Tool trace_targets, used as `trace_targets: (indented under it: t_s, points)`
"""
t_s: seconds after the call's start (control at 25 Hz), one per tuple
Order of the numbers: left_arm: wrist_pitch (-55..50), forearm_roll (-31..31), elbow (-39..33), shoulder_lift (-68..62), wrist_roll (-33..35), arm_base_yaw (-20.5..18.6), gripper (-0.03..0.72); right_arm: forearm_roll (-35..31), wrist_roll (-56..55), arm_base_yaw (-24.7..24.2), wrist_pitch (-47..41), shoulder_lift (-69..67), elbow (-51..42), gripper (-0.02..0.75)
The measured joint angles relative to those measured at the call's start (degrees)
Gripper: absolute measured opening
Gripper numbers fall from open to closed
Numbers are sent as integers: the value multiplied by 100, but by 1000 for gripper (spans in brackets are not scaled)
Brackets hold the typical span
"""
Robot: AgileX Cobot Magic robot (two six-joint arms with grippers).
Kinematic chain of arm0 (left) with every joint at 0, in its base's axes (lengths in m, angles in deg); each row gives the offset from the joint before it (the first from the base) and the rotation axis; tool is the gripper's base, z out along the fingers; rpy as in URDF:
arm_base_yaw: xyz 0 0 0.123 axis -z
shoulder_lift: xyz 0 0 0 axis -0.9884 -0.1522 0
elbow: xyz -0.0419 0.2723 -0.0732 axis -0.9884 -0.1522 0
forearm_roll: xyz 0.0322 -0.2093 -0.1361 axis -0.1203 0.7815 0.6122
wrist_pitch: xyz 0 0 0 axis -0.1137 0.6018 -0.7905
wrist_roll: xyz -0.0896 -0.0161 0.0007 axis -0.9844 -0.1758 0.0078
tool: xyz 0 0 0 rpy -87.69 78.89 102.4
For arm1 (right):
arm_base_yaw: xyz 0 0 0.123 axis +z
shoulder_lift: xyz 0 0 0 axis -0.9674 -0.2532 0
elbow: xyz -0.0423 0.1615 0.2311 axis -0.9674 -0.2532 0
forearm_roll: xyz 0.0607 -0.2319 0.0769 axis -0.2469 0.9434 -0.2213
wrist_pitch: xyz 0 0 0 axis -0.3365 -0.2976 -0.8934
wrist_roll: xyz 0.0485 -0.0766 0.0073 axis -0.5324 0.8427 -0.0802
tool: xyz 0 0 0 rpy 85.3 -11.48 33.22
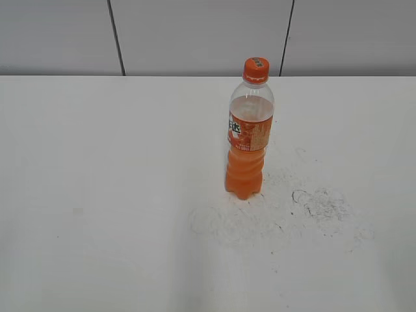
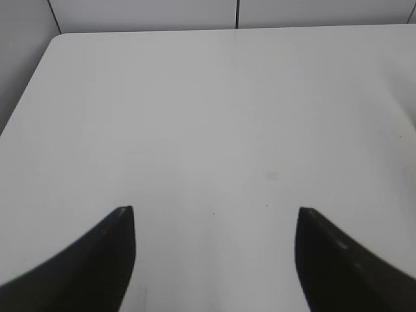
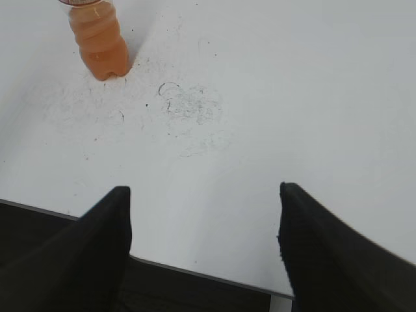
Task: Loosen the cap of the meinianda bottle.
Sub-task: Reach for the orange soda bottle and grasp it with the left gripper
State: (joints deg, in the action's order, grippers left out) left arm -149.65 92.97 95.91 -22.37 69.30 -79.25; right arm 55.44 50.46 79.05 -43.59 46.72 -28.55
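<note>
The meinianda bottle [image 1: 247, 143] stands upright on the white table, right of centre, with orange drink, an orange label and an orange neck ring. Its orange ribbed cap [image 1: 256, 67] sits on top. In the right wrist view only the bottle's lower body [image 3: 99, 40] shows, at the top left. My right gripper [image 3: 205, 192] is open and empty, over the table's front edge, well short of the bottle. My left gripper [image 2: 214, 211] is open and empty over bare table; the bottle is out of that view. Neither gripper shows in the exterior view.
The white table [image 1: 97, 195] has a scuffed, scratched patch [image 1: 312, 205] beside the bottle, also seen in the right wrist view [image 3: 188, 104]. A grey panelled wall [image 1: 195, 32] runs behind. The table's front edge [image 3: 195, 273] and left edge [image 2: 26, 91] are in view.
</note>
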Motion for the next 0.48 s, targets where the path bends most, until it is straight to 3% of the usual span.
trace_targets:
  t_s: [0.48]
  points:
    - [72, -5, 69, -145, 5, 0, 587, 0, 0, 0, 0, 0, 0, 526]
